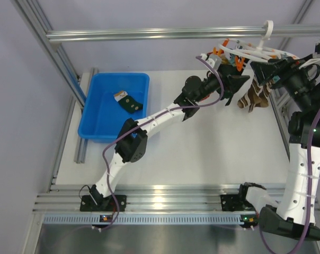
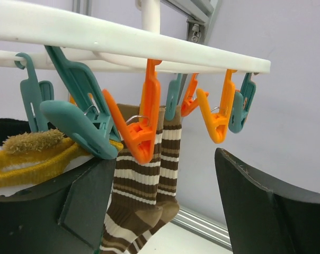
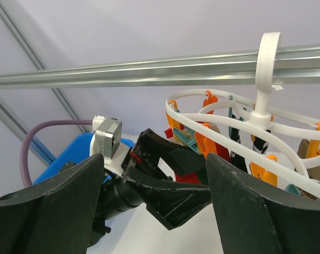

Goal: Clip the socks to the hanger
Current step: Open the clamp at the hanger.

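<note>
1. My left gripper (image 2: 165, 161) has its jaws wide apart and clamps nothing. Its two black fingers (image 2: 70, 211) frame the bottom of the left wrist view.
2. Along the top of the finger on the left of that view lies a mustard-yellow knit piece (image 2: 27, 164). I cannot tell whether anything pins it.
3. Just above that finger hangs a teal peg (image 2: 78, 129). In the gap between the fingers hangs an orange peg (image 2: 141, 137).
4. Beyond the gap, two brown-and-cream striped socks (image 2: 149, 196) hang by their cuffs.
5. Directly overhead runs the white rim of the hanger (image 2: 123, 37), with more orange and teal pegs dangling from it.
6. My right gripper (image 3: 154, 159) is also spread wide with nothing in it. It faces my left gripper, and the hanger is up and to its right.
7. The hanger's hook sits over an aluminium rail (image 3: 149, 71) above both grippers.
8. Well behind my left gripper, back along its arm, a blue bin (image 1: 91, 121) stands on the white table (image 1: 202, 153). It holds a dark green sock (image 1: 132, 103) (a card label is attached at one end).
</note>
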